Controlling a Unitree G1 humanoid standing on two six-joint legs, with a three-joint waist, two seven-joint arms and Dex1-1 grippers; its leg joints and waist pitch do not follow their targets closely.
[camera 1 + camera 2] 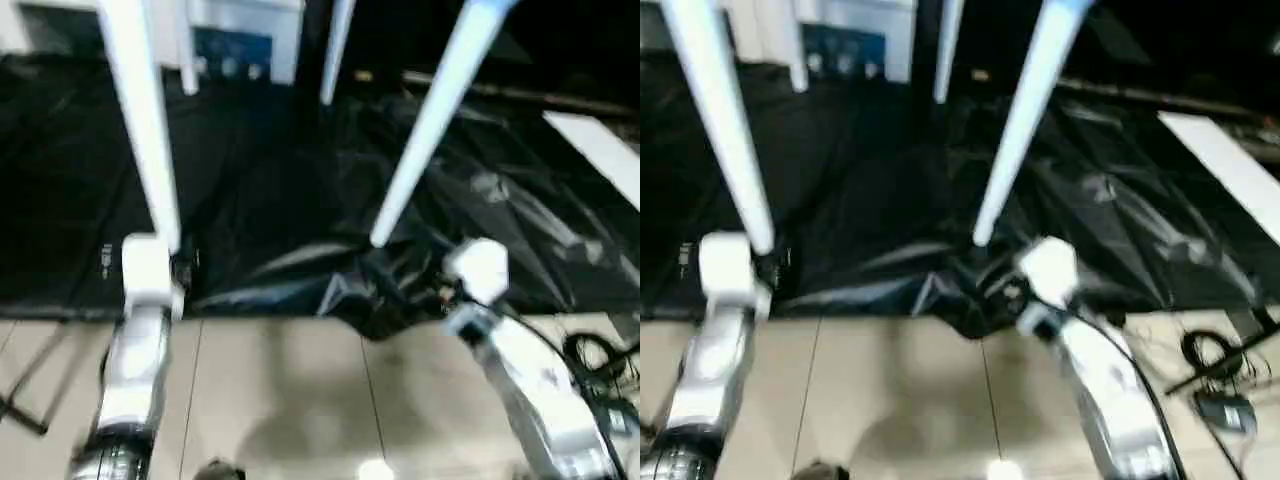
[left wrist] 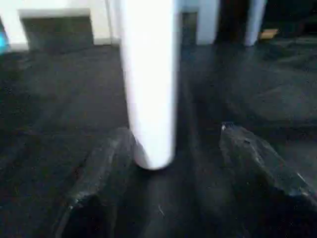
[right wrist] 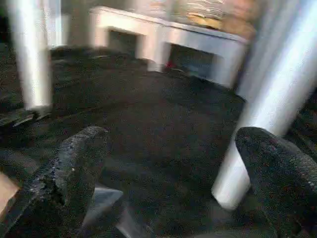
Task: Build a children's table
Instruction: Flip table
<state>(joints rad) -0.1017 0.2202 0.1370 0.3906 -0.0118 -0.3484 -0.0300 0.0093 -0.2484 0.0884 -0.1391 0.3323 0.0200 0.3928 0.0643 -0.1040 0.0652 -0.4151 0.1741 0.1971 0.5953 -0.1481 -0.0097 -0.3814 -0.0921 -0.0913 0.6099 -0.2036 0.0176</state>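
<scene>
We judge the table is standing on its feet, and the step in hand is letting go cleanly. In the head view, the near left leg (image 1: 150, 130) comes down to about 9 o'clock. The near right leg (image 1: 430, 120) slants down to just right of centre. Two more legs (image 1: 335, 50) stand behind at 12 o'clock, and all are on the black sheet (image 1: 280, 200).

The left gripper (image 2: 176, 134) is released, its fingers (image 2: 99, 163) spread around the foot of the left leg, with one finger close against it. The right gripper (image 3: 173, 136) is wide open and holds nothing, and the right leg's foot is just beside one finger.

To do this well, we should draw each gripper straight back towards 6 o'clock along the fingers. A sideways swing could clip a foot and skid the table on the slippery sheet.
</scene>
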